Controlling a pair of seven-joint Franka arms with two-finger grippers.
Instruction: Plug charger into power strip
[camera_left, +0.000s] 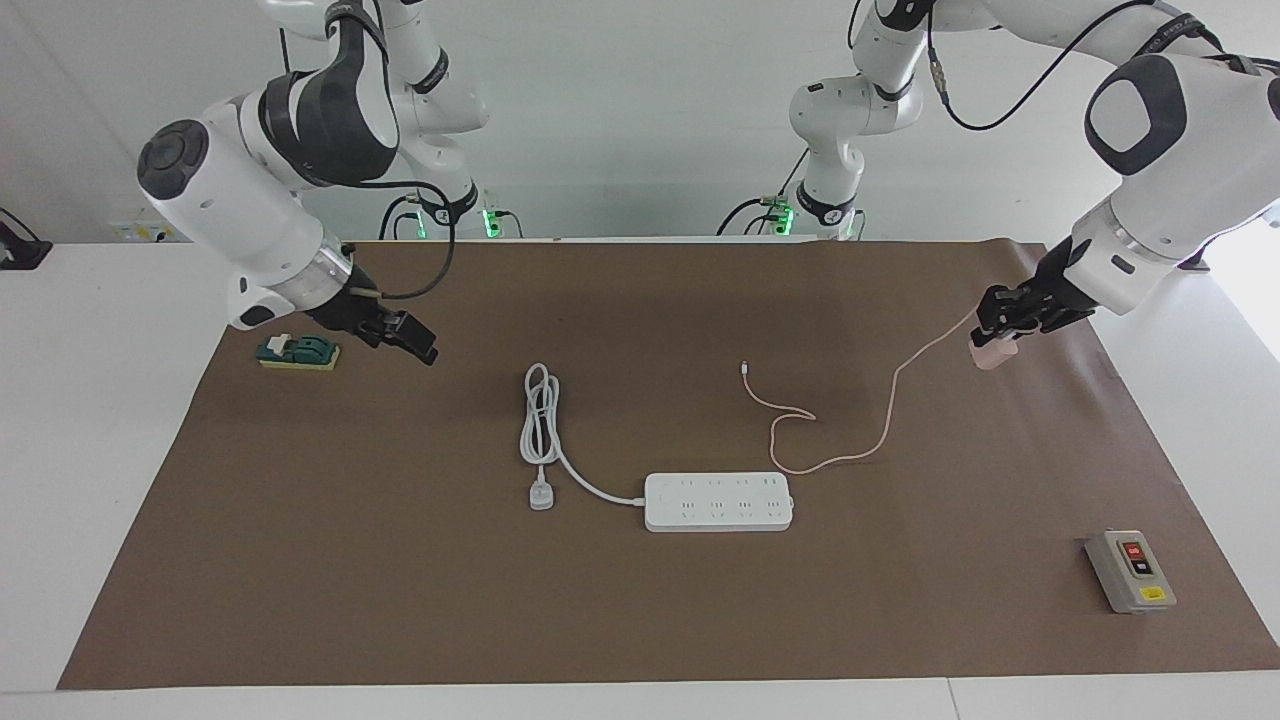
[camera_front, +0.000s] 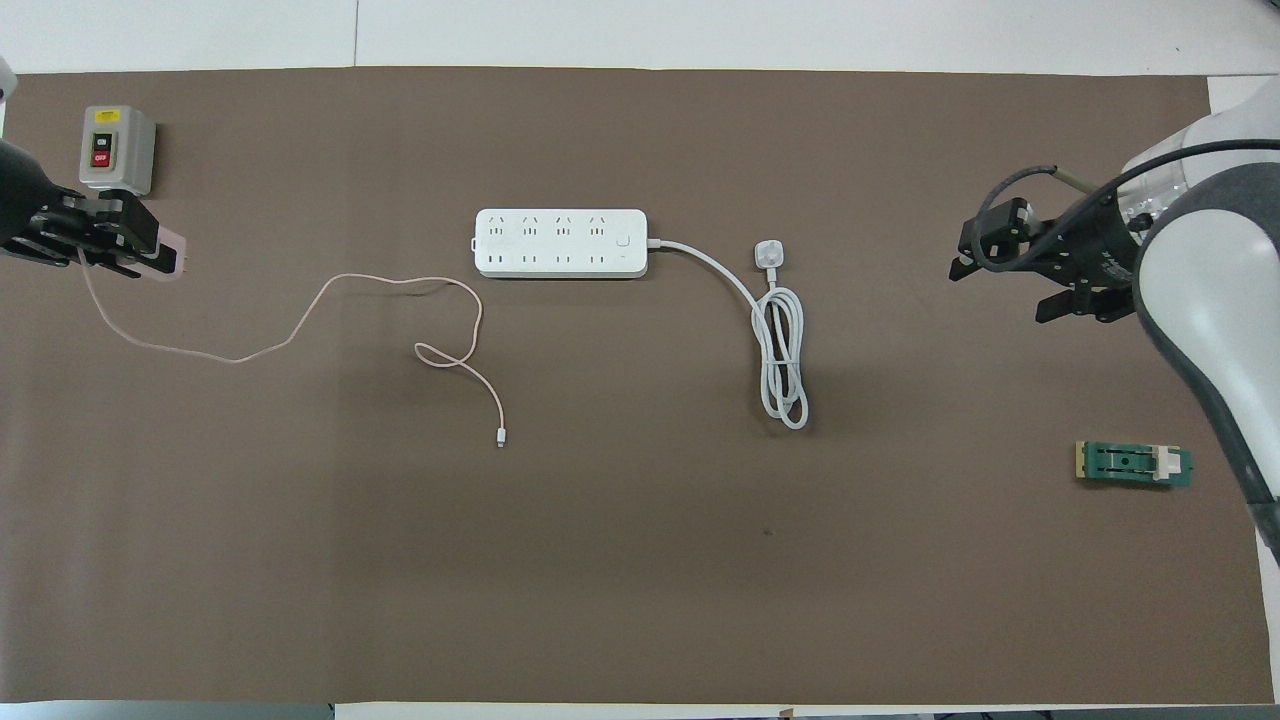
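The power strip (camera_left: 718, 501) (camera_front: 560, 242) lies flat mid-mat, its thick white cord running to a coil and a white plug (camera_left: 541, 497) (camera_front: 769, 256). My left gripper (camera_left: 996, 335) (camera_front: 150, 255) is shut on the pale-pink charger (camera_left: 988, 357) (camera_front: 168, 260), which hangs over the mat at the left arm's end, well away from the strip. The thin pink cable (camera_left: 885, 415) (camera_front: 300, 320) trails from the charger across the mat to its loose end (camera_left: 744, 367) (camera_front: 500, 437). My right gripper (camera_left: 415, 345) (camera_front: 1000, 293) hangs open and holds nothing over the right arm's end of the mat.
A grey box with red and black buttons (camera_left: 1130, 570) (camera_front: 116, 148) stands at the left arm's end, farther from the robots than the charger. A green switch block (camera_left: 298, 351) (camera_front: 1133, 464) sits at the right arm's end, just beside the right gripper.
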